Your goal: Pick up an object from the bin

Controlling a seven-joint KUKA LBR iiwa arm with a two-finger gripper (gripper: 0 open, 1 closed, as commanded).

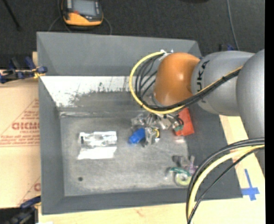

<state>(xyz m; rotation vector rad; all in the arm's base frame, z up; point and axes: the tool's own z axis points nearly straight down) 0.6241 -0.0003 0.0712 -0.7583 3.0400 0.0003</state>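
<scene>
Grey metal bin (pixel 51 148), looked down on from above. 5 loose things lie spread over its floor.

The arm (pixel 230 78) comes in from 3 o'clock and bends down over the middle of the bin, on the back-wall side. An orange cover (pixel 174 78) sits on the wrist. Yellow and black cables (pixel 138 78) loop round its 9 o'clock side.

The hand (pixel 151 125) hangs under the cover, low over the floor, a little to the 1 o'clock side of the floor's centre. It shows as a grey cluster of metal parts. Spread or pressed together: cannot tell.

Nearest thing is a small blue piece (pixel 137 137), blocky, on the floor at 7 o'clock of the hand and close against its metal parts. Touching or just apart: cannot tell.

A red block (pixel 187 123), flat, lies at 3 o'clock of the hand. Its upper end is hidden under the wrist, and it is near the 3 o'clock wall.

A clear packet (pixel 98 143), crinkled and with pale contents, lies flat at 9 o'clock of the blue piece, apart from it.

A greenish tangle (pixel 181 174) lies at 5 o'clock of the hand, near the front corner and well apart from the hand. It has a small ring and thin bits; its kind is unclear.

A dark speck (pixel 80 178) sits at 7 o'clock of the floor, alone.
</scene>
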